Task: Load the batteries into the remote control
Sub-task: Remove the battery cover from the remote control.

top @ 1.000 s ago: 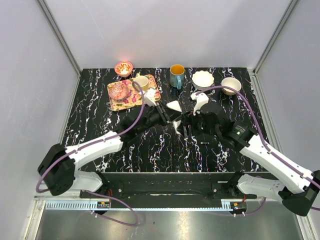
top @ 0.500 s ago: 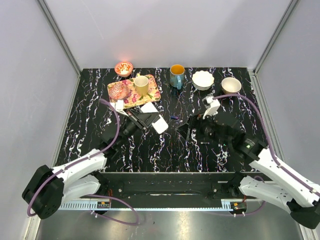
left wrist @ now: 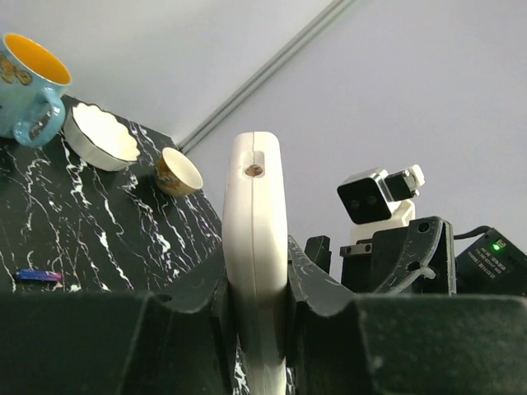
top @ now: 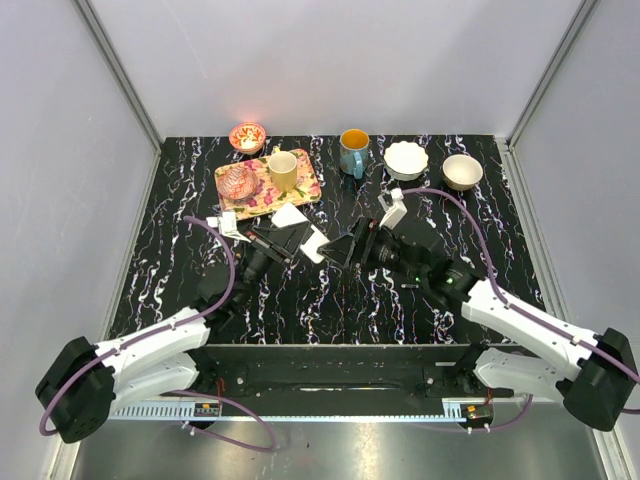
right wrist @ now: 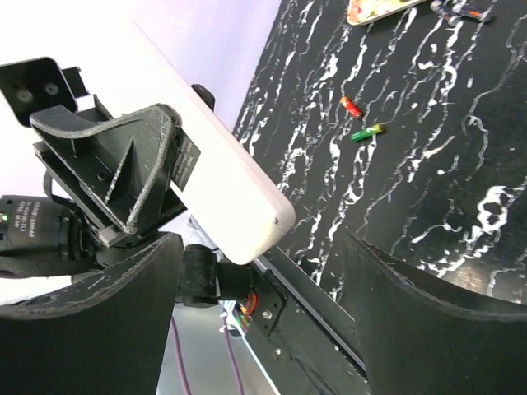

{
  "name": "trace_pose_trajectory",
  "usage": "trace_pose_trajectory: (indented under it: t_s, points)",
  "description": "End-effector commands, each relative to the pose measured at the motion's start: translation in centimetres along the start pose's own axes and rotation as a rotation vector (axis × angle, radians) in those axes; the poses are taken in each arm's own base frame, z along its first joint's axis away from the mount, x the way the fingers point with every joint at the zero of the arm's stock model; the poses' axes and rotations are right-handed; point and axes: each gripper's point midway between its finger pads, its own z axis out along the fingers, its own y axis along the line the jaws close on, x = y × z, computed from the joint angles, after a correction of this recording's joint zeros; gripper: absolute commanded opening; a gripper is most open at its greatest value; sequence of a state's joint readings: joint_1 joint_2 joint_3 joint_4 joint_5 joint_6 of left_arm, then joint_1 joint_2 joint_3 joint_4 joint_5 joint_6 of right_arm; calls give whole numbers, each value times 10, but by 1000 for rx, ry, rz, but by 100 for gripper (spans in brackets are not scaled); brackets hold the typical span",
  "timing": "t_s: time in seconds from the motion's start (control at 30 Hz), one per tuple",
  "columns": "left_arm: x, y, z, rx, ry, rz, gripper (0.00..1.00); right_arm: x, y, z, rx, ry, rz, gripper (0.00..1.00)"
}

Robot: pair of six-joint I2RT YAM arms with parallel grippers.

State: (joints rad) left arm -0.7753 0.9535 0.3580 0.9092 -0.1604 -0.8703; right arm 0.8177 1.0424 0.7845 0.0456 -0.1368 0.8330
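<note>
Gripping remote control (left wrist: 254, 239), left end effector (left wrist: 255, 306); right end effector (right wrist: 263, 309) wide; black marbled table (top: 180, 250), grey walls (top: 350, 60).

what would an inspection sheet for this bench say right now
surface: black marbled table
job's things: remote control clamped edge-on in left gripper; red battery and green battery loose on table
clutter: floral tray with cup, blue mug, white bowl, tan bowl, small red bowl along the back
grippers: left gripper shut on remote control; right gripper open, holding nothing
cables: purple cables loop along both arms
surroundings: grey walls, metal frame posts
</note>
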Motion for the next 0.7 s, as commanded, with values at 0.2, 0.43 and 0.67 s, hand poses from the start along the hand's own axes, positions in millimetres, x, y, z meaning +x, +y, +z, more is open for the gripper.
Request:
trace_pose_trajectory:
  t_s: [0.2, 0.43, 0.67]
  points:
    - [-22, -7, 1, -10, -99, 27, 0, -9, 25, 17, -139, -20, 107, 75]
    - [-23, -10, 2, -5, -104, 20, 0, -11, 19, 21, -140, -19, 141, 61]
    - [-22, -12, 0, 6, -94, 8, 0, -13, 10, 23, -135, -16, 158, 53]
